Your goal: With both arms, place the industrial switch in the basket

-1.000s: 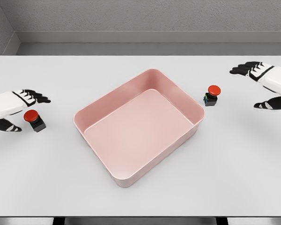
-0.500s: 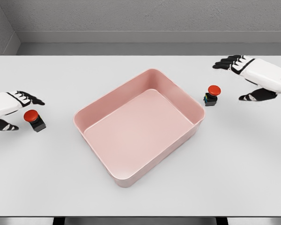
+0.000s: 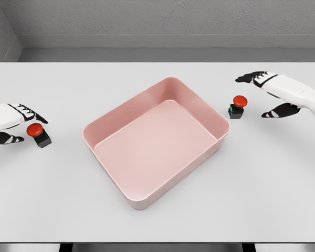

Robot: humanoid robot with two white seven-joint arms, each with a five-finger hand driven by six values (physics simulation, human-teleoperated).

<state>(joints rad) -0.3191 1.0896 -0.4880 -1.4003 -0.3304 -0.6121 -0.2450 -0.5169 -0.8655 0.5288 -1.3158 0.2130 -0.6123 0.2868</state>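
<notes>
Hands flank pink basket (image 3: 115, 123): left hand (image 3: 10, 122) spread beside its switch (image 3: 38, 134); right hand (image 3: 275, 93), fingers open, near the other switch (image 3: 237, 106).

Count: two industrial switches, both red mushroom-head on dark bodies, one left switch (image 3: 38, 134) near the table's left edge, one right switch (image 3: 237, 106) just off the basket's right corner. One basket (image 3: 121, 112), pink, rectangular, nothing inside it. One table (image 3: 157, 220), light grey. Two hands in view: left hand (image 3: 13, 125) and right hand (image 3: 268, 94), one per side, each white with dark fingers. So 2 switches, 1 basket, 1 table, 2 hands.
</notes>
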